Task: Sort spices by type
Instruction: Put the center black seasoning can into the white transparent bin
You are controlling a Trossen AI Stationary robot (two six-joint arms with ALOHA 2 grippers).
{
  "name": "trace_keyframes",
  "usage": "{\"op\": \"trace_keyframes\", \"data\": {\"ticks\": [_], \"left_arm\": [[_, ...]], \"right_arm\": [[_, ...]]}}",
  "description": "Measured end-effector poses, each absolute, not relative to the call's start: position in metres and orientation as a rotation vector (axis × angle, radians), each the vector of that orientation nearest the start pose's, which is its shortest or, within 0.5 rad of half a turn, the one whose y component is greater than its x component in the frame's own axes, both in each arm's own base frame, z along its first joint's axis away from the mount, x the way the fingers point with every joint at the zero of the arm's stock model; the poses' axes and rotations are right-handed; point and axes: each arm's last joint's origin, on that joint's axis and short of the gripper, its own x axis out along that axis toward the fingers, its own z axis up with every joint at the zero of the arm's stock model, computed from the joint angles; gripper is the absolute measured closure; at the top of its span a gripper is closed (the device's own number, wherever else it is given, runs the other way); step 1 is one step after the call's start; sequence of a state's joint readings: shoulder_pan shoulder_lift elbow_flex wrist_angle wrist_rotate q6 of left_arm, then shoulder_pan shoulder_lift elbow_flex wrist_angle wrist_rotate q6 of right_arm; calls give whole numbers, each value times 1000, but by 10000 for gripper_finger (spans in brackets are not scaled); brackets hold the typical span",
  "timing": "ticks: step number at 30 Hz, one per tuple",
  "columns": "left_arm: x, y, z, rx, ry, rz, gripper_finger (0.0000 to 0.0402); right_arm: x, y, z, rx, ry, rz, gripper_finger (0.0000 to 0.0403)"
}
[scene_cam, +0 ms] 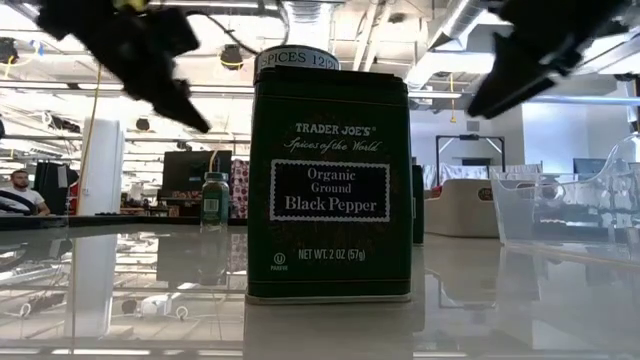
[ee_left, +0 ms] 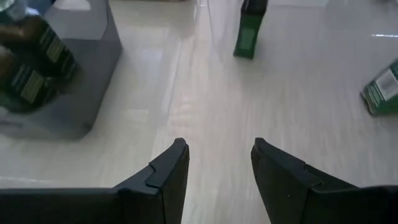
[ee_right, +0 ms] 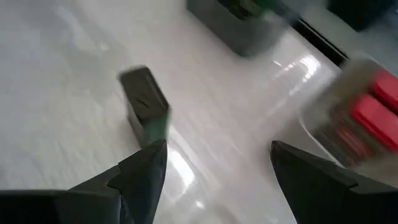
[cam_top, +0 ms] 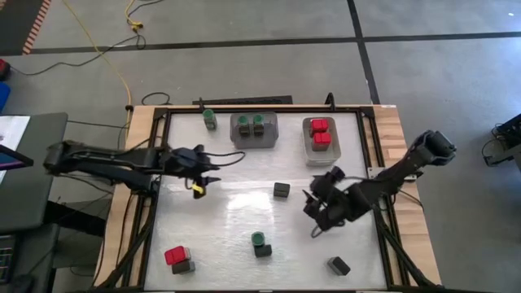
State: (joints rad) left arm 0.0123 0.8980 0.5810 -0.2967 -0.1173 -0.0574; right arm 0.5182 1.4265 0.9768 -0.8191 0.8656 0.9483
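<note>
Spices stand scattered on the white table. A green-lidded jar stands alone at the far left. Two more sit in a grey tray, and two red-topped boxes sit in a clear tray. A dark tin stands mid-table, and my right gripper hangs open just right of it, with the tin ahead of its fingers. My left gripper hovers open and empty over the table's left part; the left wrist view shows bare table between its fingers.
Near the front edge stand a green-lidded jar, a red-topped box with a dark block beside it, and another dark block. A black pepper tin fills the low view. The dark mid-table tin stands between the grippers.
</note>
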Motion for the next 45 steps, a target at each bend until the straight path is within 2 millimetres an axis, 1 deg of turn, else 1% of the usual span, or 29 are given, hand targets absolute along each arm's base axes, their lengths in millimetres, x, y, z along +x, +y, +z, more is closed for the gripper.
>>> {"op": "trace_keyframes", "data": {"ticks": [4, 9, 12, 15, 17, 22, 26, 30, 34, 38, 42, 45], "left_arm": [[167, 5, 221, -5, 598, 136, 234], [157, 5, 208, 1, 619, 130, 234], [156, 5, 207, 2, 631, 130, 234], [156, 5, 207, 2, 632, 130, 234], [156, 5, 207, 2, 632, 130, 234], [156, 5, 206, 3, 637, 130, 234], [156, 5, 206, -10, 641, 134, 234], [156, 5, 206, -13, 647, 135, 234], [155, 5, 206, -15, 647, 136, 234], [155, 5, 206, -15, 647, 136, 234], [155, 5, 206, -15, 647, 136, 234], [155, 5, 206, -15, 648, 136, 234]], "right_arm": [[259, 91, 235, 38, 725, -554, 88], [284, 62, 243, 16, 726, -380, 88], [293, 41, 245, 60, 728, -283, 88], [296, 21, 245, 106, 745, -274, 88], [295, 13, 244, 76, 765, -261, 88], [298, 12, 242, 36, 782, -148, 88], [300, 16, 236, 36, 808, -117, 88], [308, 19, 228, 29, 882, -106, 88], [322, 22, 228, 24, 914, -105, 92], [333, 22, 224, 15, 971, -108, 92], [339, 23, 218, 10, 1044, -114, 93], [340, 23, 211, 17, 1106, -127, 93]]}}
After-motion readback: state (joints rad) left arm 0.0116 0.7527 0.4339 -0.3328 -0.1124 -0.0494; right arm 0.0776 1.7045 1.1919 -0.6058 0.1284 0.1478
